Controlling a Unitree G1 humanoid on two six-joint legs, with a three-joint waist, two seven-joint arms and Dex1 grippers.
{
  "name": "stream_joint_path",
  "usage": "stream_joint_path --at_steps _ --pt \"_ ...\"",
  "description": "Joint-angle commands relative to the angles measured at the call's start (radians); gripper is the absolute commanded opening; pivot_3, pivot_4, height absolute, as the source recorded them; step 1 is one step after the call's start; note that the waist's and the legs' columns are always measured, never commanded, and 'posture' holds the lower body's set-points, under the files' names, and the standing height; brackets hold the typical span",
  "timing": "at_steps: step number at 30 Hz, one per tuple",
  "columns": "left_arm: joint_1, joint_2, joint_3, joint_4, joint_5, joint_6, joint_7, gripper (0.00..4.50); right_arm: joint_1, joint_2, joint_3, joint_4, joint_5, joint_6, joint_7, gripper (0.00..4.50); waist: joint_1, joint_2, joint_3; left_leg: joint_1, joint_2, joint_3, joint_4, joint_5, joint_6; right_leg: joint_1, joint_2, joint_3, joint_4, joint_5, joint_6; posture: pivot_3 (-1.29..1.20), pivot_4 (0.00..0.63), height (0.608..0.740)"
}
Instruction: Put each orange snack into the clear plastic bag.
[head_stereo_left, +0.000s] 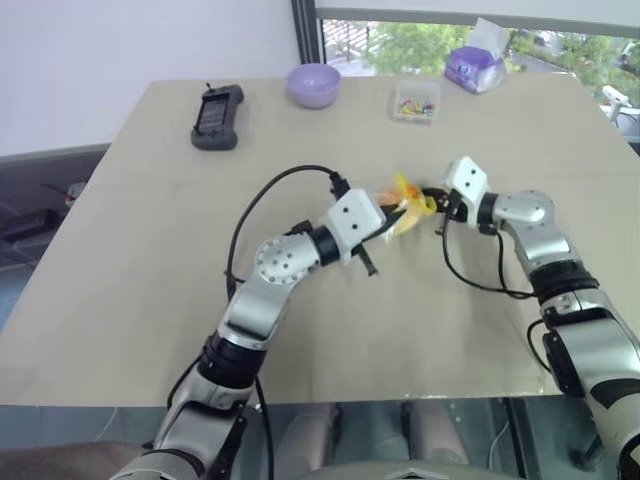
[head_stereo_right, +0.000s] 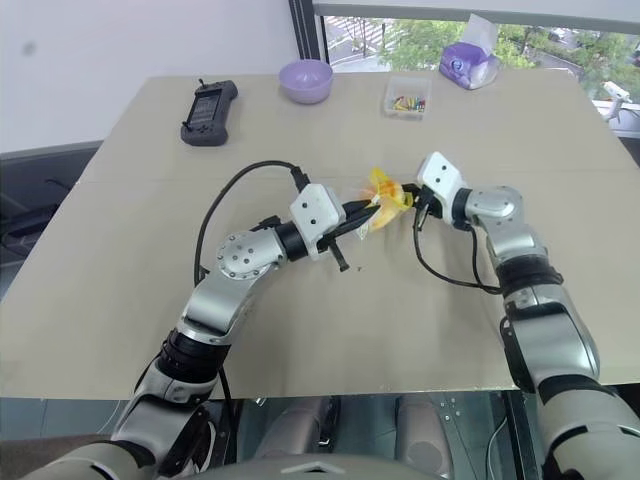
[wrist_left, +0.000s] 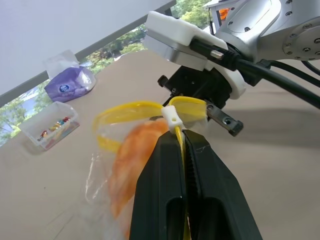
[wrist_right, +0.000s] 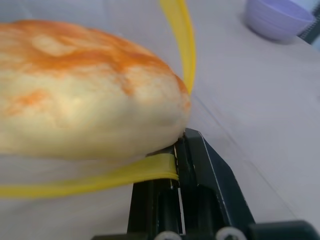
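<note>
The clear plastic bag hangs above the middle of the table, its yellow seal strip spread into an open loop. The orange snack, a round yellow-orange bun, sits inside the bag's mouth and shows through the film. My left gripper is shut on the near side of the strip, beside its white slider. From the opposite side, my right gripper is shut on the far side of the strip, just under the bun. The two grippers face each other across the bag.
A black handheld controller lies at the far left, a purple bowl behind the middle, a small clear box of coloured bits and a purple wrapped pack at the far right. The beige table ends near me.
</note>
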Motion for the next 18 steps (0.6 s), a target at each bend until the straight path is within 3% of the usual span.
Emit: stream_joint_path --at_steps 1,9,14,18 --pt "-0.009 0.001 0.024 -0.048 0.002 -0.027 0.024 0.00 -0.077 -0.058 -0.063 0.018 -0.006 -0.014 -0.071 0.02 0.001 0.000 0.000 0.000 0.000 0.000 0.000 0.000 0.000 0.000 0.000 0.000 0.000 0.000 0.000 0.00 0.150 0.740" --pt "-0.057 -0.018 0.065 0.019 0.025 -0.102 0.108 0.00 -0.128 -0.188 -0.122 -0.031 0.023 -0.002 -0.056 0.02 0.001 0.000 0.000 0.000 0.000 0.000 0.000 0.000 0.000 0.000 0.000 0.000 0.000 0.000 0.000 0.00 0.150 0.740" --pt "-0.098 -0.015 0.073 0.098 0.055 -0.162 0.146 0.00 -0.059 -0.277 -0.118 -0.200 0.053 0.083 0.024 0.02 0.003 0.000 0.000 -0.001 0.000 0.001 0.000 0.000 0.000 0.000 0.000 0.000 0.000 0.000 0.000 0.00 0.150 0.740" --pt "-0.097 -0.005 0.068 0.135 0.052 -0.180 0.131 0.00 0.028 -0.391 -0.059 -0.383 -0.038 0.125 0.067 0.02 0.006 0.000 0.000 -0.001 -0.001 0.001 0.000 0.000 0.000 0.000 -0.001 0.000 -0.001 0.000 0.000 0.00 0.150 0.740"
